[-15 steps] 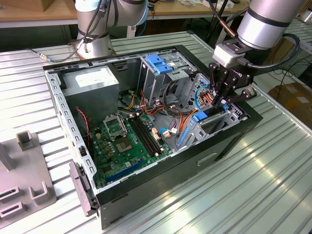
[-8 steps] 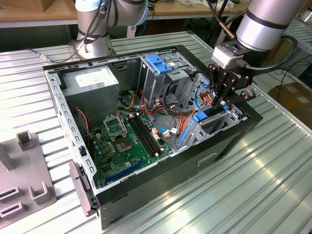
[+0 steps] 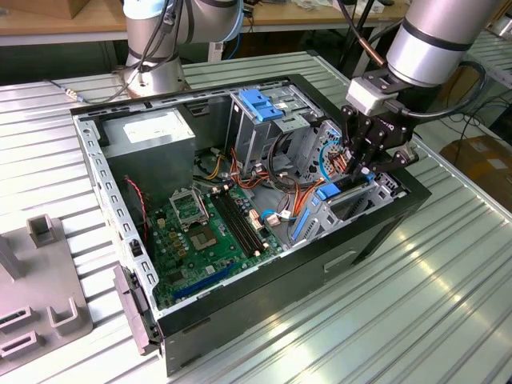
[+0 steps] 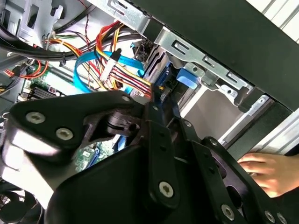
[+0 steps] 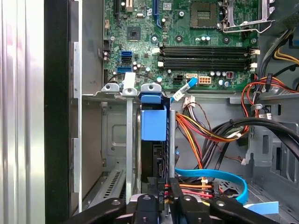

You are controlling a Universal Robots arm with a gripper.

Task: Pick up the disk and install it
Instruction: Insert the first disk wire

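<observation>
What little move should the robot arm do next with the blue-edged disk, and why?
Probably ease the disk a little deeper along its slot. It already stands between the metal bay rails, with the gripper right at its end, so a gentle straight push looks fitting.

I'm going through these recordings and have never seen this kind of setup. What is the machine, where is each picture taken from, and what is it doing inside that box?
A grey robot arm ends in a black claw. The exterior view looks down on an opened computer case lying on a ribbed metal table; its green circuit board is exposed. Both wrist views come from cameras riding on the arm. The claw reaches into the drive bay, where the blue-framed disk stands on edge in its slot. Whether the claw grips it cannot be told. A person's hand rests beside the case.
</observation>
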